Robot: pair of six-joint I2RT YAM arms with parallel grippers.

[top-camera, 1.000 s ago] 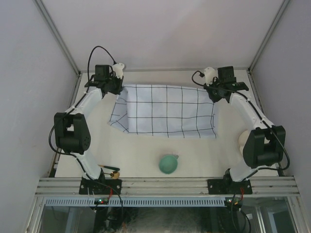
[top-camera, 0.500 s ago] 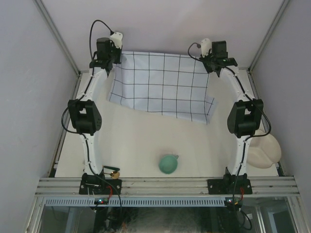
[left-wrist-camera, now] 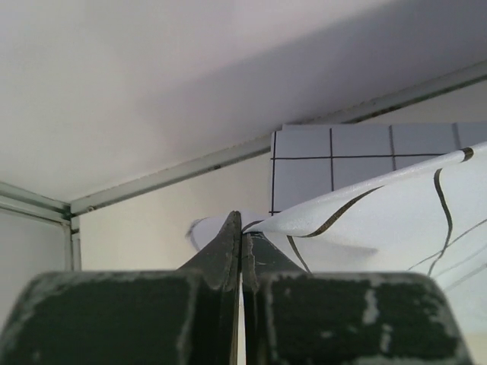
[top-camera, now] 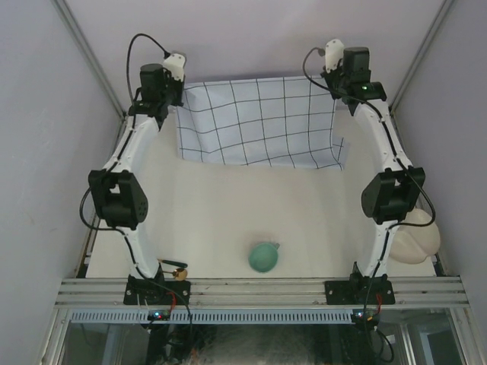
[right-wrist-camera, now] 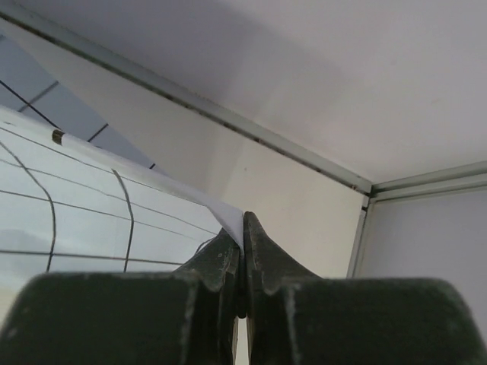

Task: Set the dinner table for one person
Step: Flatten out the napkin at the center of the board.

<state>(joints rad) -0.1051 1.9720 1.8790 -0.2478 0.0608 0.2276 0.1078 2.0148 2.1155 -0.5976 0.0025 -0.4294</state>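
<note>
Holding cloth point(top-camera: 259, 122) up by two far corners: left gripper point(left-wrist-camera: 240, 228) pinched tight on one, right gripper point(right-wrist-camera: 243, 228) on other. Cloth hangs at 12 o'clock end of dinner table point(top-camera: 221, 213), not flat yet. Green cup point(top-camera: 264, 257) waits at 6 o'clock. Task barely begun. Back wall point(top-camera: 251, 38) close; open room toward 6.

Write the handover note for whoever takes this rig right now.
Left gripper: shut on the checked cloth, far left corner.
Right gripper: shut on its far right corner.
Cloth lifted at the far end of the table, not lying flat.
Green cup at the near edge, centre; cream item beside the right arm.
Done: cloth gripped. Left: spread it flat, then set the rest.
</note>
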